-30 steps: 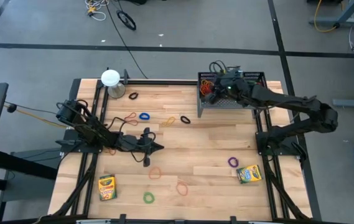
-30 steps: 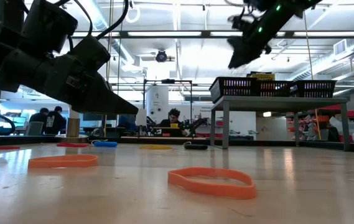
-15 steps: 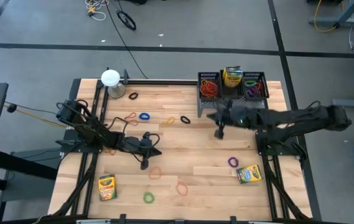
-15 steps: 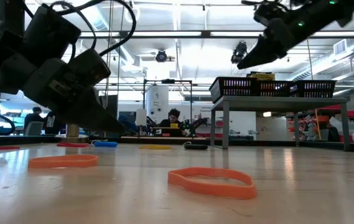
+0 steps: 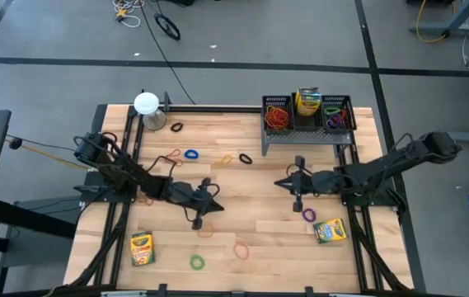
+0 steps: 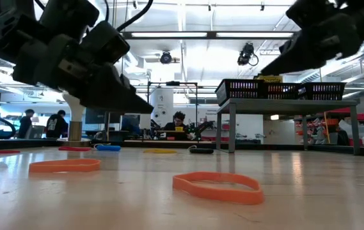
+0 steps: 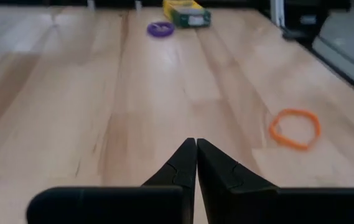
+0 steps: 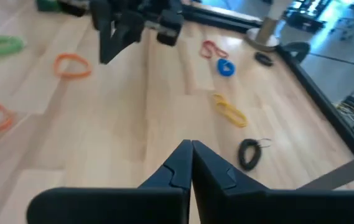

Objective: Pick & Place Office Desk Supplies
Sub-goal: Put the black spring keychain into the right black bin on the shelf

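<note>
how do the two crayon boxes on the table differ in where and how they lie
The left crayon box lies near the table's front-left corner, roughly upright in the high view, with no band close by. The right crayon box lies near the front-right, skewed, with a purple band just beside it. Both are yellow and green, flat on the wood, untouched.

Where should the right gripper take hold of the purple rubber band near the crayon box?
Judging by pose: the purple rubber band lies flat, beside the right gripper. Come straight down, one finger inside the loop, pinching the arc away from the crayon box.
</note>
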Controlling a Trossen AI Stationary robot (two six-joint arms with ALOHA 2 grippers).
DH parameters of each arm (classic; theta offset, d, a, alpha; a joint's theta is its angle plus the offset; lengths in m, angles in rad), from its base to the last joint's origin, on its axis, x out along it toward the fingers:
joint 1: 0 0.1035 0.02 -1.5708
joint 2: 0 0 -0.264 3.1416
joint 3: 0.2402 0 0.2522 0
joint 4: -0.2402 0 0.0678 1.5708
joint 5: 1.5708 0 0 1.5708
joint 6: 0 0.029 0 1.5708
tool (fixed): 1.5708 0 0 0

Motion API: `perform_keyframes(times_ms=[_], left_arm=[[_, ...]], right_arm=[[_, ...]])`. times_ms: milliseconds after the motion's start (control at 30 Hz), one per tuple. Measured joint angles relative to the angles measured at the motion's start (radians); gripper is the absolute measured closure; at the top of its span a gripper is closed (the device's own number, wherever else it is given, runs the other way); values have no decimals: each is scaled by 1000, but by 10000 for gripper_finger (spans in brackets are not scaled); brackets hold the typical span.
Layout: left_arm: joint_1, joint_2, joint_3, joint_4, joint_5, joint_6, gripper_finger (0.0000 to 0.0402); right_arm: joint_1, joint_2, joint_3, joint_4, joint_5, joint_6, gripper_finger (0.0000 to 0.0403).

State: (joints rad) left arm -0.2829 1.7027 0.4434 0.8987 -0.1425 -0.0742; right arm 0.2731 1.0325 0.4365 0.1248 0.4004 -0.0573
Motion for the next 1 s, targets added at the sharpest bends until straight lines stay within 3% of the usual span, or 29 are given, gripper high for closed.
perform_keyframes(times_ms=[267, 600, 767, 1000], left_arm=[[-21, 0, -1, -150, -66, 24, 397], [-140, -3, 8, -231, -78, -143, 375], [-217, -3, 103, -421, -194, -159, 378], [-268, -3, 345, -868, -174, -311, 389]], right_arm=[[34, 0, -21, -23, 0, -2, 373], [33, 0, -21, -22, 1, -8, 375], [33, 0, -21, -22, 1, -8, 375], [33, 0, -21, -22, 1, -11, 375]])
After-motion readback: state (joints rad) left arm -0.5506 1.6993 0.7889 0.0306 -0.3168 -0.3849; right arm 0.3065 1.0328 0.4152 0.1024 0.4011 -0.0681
